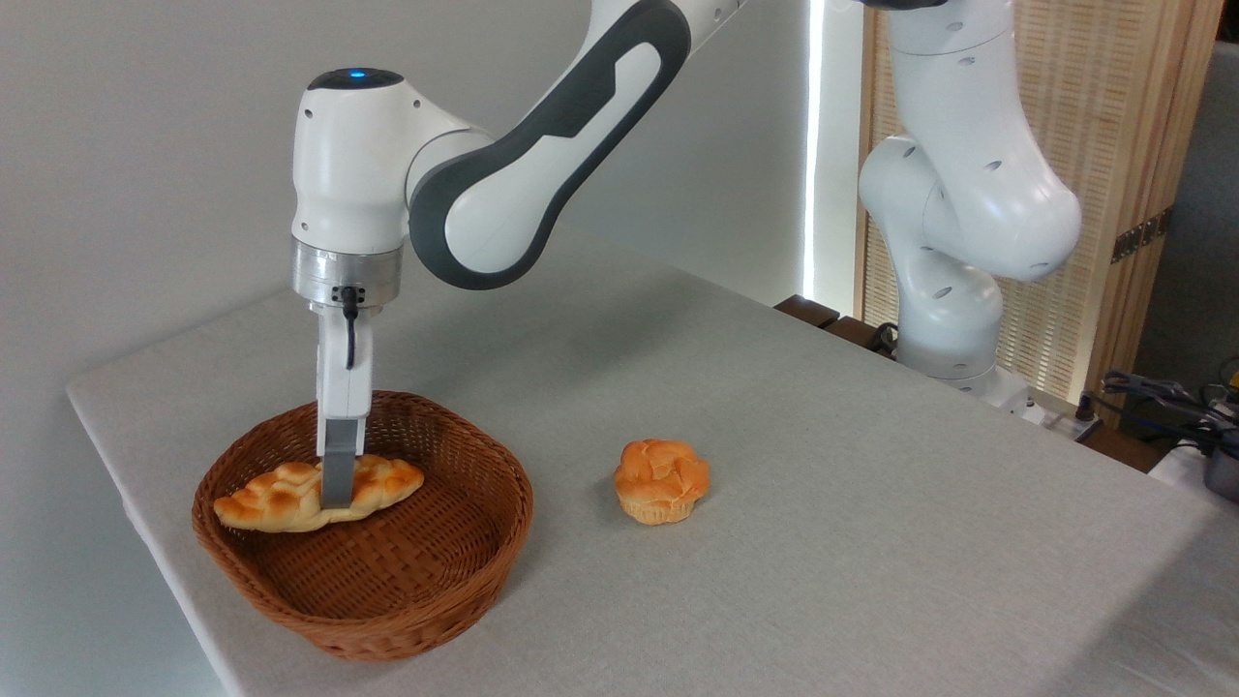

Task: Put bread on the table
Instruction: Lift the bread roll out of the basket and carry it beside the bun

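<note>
The bread (281,497), a long braided golden-brown loaf, is inside the wicker basket (426,590) at the table's (823,542) left front. It sits low in the basket, its right end tilted slightly up, with shadow on the weave beneath it. My gripper (337,499) comes down at a slight tilt onto the loaf's middle. Its near grey finger (339,474) lies flat against the loaf's front side, and the far finger is hidden behind the bread. The gripper is half open and closing on the bread.
A small round orange bun (662,480) stands on the table to the right of the basket. The arm's white base (953,329) rises at the back right edge, with cables and gear (1176,402) beyond it.
</note>
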